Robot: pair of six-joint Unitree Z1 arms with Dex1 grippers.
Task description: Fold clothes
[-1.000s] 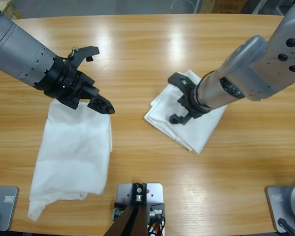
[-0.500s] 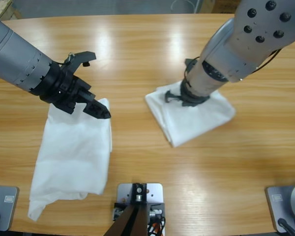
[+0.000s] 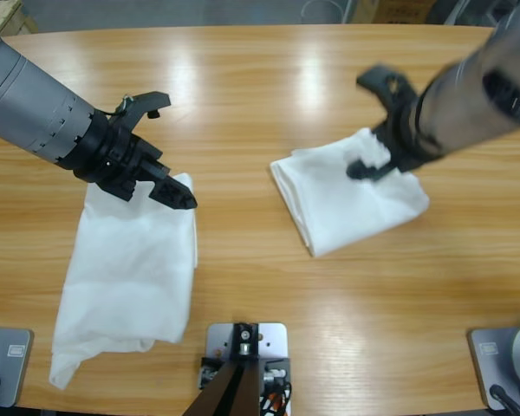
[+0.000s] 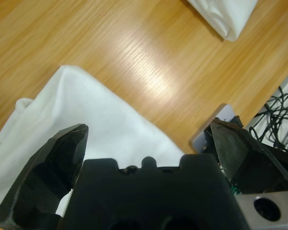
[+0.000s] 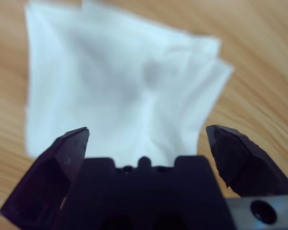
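Two white clothes lie on the wooden table (image 3: 260, 78). A long, loosely folded shirt (image 3: 126, 269) lies at the left, and my left gripper (image 3: 166, 149) hovers open over its upper right corner. In the left wrist view that shirt (image 4: 101, 129) spreads under the wide-apart jaws of the left gripper (image 4: 149, 129). A folded rectangular bundle (image 3: 347, 199) lies right of centre. My right gripper (image 3: 368, 123) stands open above its far edge. The right wrist view shows the bundle (image 5: 120, 81) ahead of the right gripper (image 5: 149, 132), nothing between the jaws.
A corner of the folded bundle (image 4: 225, 14) shows at the top of the left wrist view. Dark cables (image 4: 278, 110) hang past the table's edge there. Bare wood separates the two clothes.
The right arm swung right and up, off the bundle; the bundle has shifted right and turned. The left gripper drew back slightly to the left, then held still.
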